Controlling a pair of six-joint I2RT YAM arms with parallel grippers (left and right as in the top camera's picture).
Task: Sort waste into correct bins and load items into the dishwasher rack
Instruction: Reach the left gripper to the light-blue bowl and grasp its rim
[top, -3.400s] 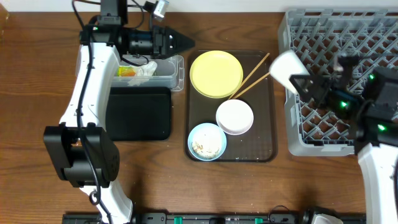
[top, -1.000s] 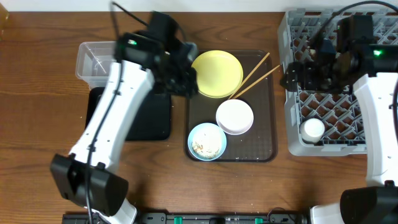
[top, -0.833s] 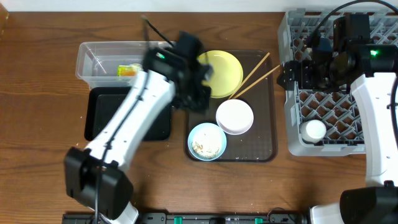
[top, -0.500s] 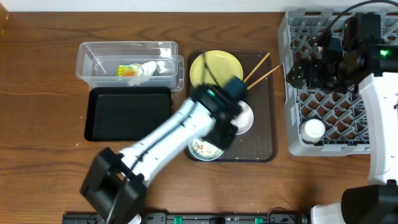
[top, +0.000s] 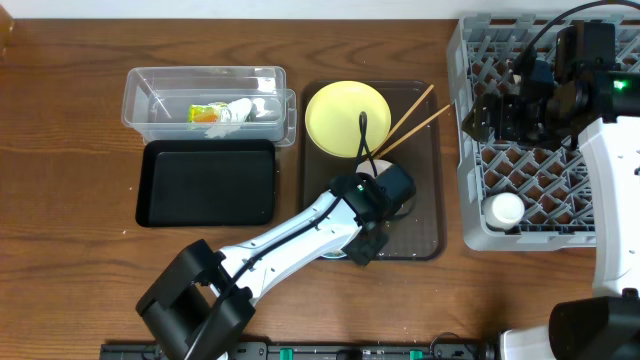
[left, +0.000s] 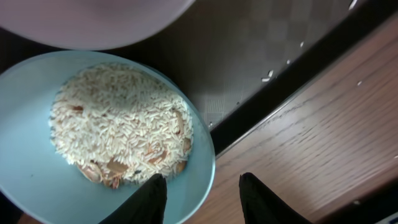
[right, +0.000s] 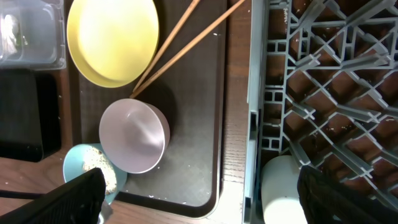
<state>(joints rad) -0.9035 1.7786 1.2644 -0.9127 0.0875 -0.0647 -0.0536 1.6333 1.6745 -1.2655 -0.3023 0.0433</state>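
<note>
My left gripper (left: 202, 198) hangs open over the near rim of the light blue bowl (left: 37, 180), one finger inside and one outside. The bowl holds rice-like crumbs (left: 118, 130). In the overhead view the left arm covers that bowl and part of the white bowl (top: 392, 203). The yellow plate (top: 347, 117) and two chopsticks (top: 415, 113) lie on the brown tray (top: 425, 225). My right gripper (top: 483, 115) is wide open above the left edge of the dishwasher rack (top: 530, 60). A white cup (top: 503, 208) sits in the rack.
The clear tub (top: 160, 85) at the back left holds the printed wrapper (top: 205, 113) and crumpled paper (top: 240, 109). A black tray (top: 207, 182) lies in front of it. A few stray grains (left: 267, 76) lie on the brown tray.
My left arm has swung from the clear tub across the brown tray down to the light blue bowl. The right arm has barely moved and its gripper has opened wide.
</note>
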